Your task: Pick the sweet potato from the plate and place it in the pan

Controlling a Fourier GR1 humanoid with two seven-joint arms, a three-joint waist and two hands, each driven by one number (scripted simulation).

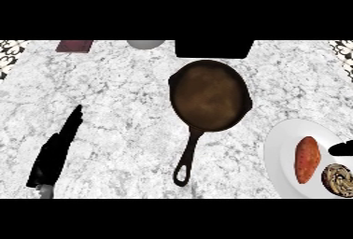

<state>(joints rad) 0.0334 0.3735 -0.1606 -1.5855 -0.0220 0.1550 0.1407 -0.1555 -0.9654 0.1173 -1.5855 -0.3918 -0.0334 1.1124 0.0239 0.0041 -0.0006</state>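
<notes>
Robot hand [59, 149] open; pan [210, 95] empty.

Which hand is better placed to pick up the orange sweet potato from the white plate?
The right hand: it shows at the white plate's edge beside the orange sweet potato. The left hand rests open across the counter.

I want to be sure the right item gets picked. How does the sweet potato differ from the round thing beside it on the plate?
The sweet potato is long, tapered and plain orange; the round item is disc-shaped, brown with pale swirls. The sweet potato lies near the plate's middle, fully in view; the round item sits at the lower right and is cut off by the view's edge. Both rest on the white plate, untouched.
</notes>
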